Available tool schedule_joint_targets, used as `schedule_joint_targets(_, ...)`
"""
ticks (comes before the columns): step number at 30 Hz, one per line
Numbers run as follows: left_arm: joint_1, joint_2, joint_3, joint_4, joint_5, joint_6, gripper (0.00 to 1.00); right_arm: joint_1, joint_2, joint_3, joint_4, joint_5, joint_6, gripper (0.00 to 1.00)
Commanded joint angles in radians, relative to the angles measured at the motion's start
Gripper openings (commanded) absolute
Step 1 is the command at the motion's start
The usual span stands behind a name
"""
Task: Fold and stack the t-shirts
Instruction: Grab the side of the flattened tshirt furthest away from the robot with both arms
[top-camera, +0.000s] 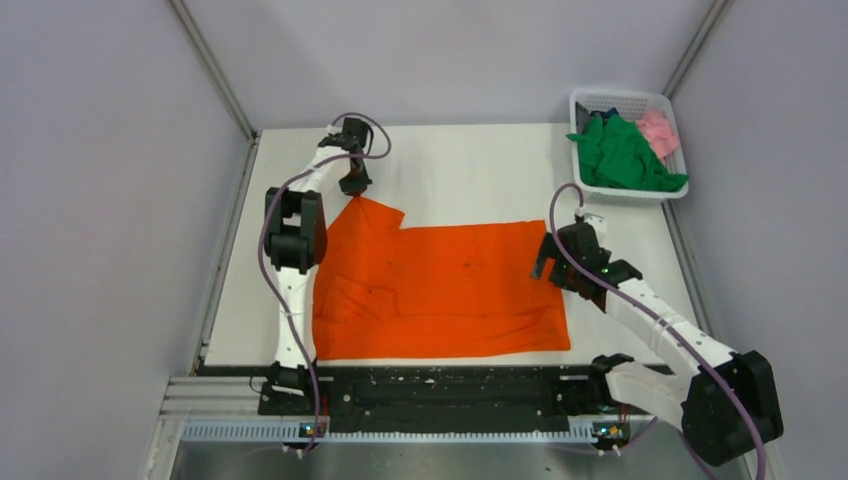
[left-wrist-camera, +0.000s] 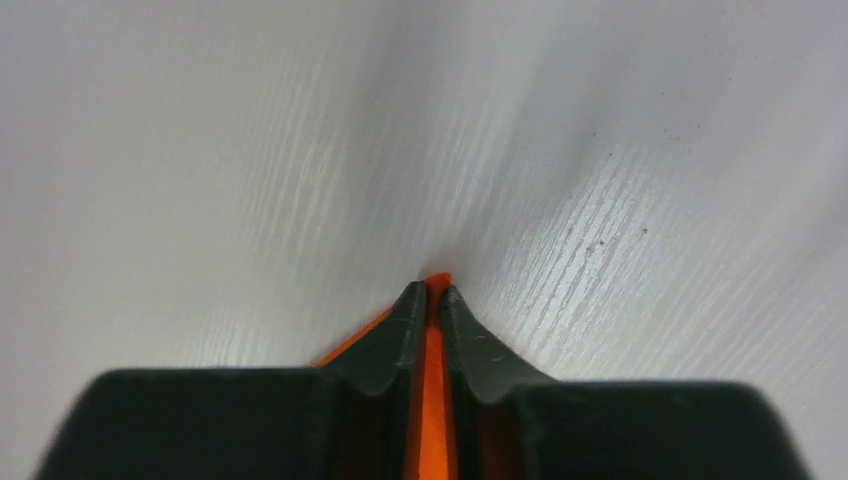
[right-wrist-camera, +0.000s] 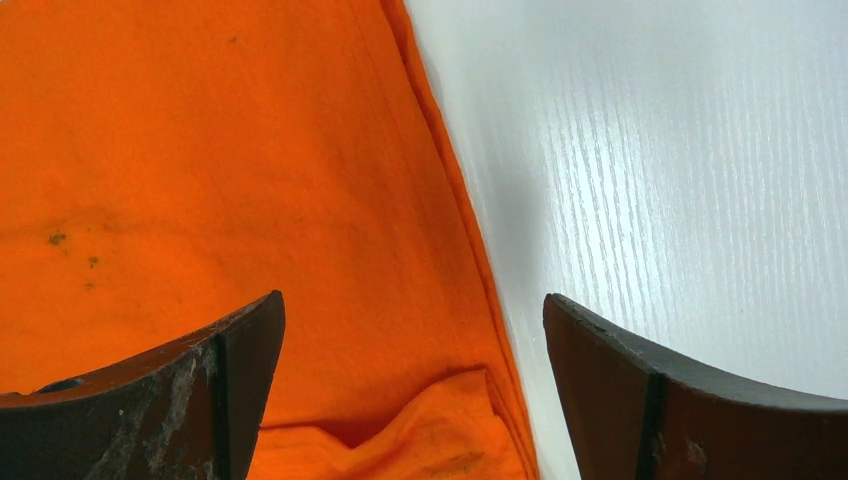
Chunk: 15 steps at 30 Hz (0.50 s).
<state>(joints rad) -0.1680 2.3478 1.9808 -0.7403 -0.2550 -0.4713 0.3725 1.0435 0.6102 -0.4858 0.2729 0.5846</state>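
While the orange shirt (top-camera: 440, 290) lies spread on the table (top-camera: 470, 165), the left end effector (top-camera: 355, 186) pinches its far left corner, jaws nearly together (orange cloth showing between them). Over the shirt's right edge the right end effector (top-camera: 545, 262) hangs wide open, holding nothing. Far right, the green shirt (top-camera: 625, 155) and pink shirt (top-camera: 660, 130) sit bunched in the basket (top-camera: 622, 98).
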Motion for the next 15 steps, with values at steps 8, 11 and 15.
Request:
schedule_joint_targets(8, 0.002, -0.089, -0.077, -0.06, 0.059, 0.003, 0.0, 0.007, 0.202, 0.185, 0.067, 0.074, -0.014, 0.99)
schedule_joint_targets(11, 0.001, -0.148, -0.128, -0.032, 0.076, 0.008, 0.0, 0.006, 0.332, 0.265, 0.131, 0.122, -0.005, 0.98)
schedule_joint_targets(15, 0.001, -0.203, -0.175, -0.006, 0.082, 0.014, 0.0, -0.021, 0.535, 0.415, 0.167, 0.156, -0.021, 0.94)
